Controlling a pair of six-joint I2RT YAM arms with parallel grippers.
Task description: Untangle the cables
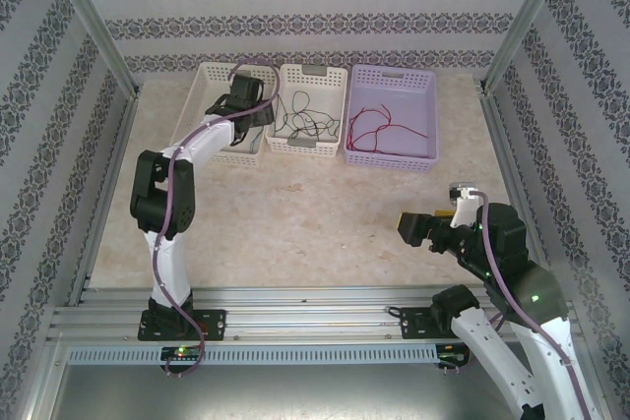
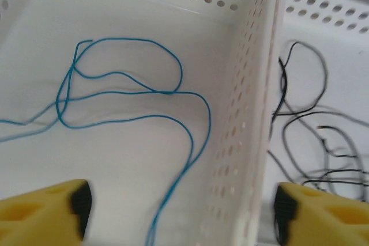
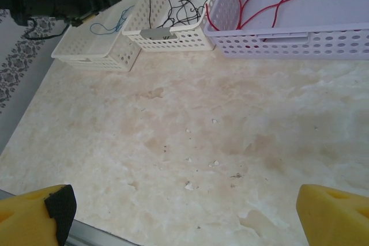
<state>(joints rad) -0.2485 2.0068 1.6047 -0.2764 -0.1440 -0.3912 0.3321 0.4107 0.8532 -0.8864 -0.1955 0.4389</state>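
The cables lie sorted by colour in three baskets at the back. A blue cable (image 2: 132, 84) loops loosely on the floor of the left white basket (image 1: 210, 81). Black and grey cables (image 1: 300, 117) sit in the middle white basket (image 1: 315, 73), and red cables (image 1: 379, 130) lie in the lilac basket (image 1: 394, 76). My left gripper (image 2: 181, 214) hangs open over the left basket, its yellow fingertips (image 2: 43, 208) straddling the wall (image 2: 248, 113) shared with the middle one, holding nothing. My right gripper (image 3: 184, 217) stands open above the bare table, far from the baskets.
The marble-patterned table (image 1: 315, 213) stretches between the baskets and the arm bases. Metal frame posts (image 1: 94, 22) and patterned walls close in the sides. An aluminium rail (image 1: 315, 307) runs along the near edge.
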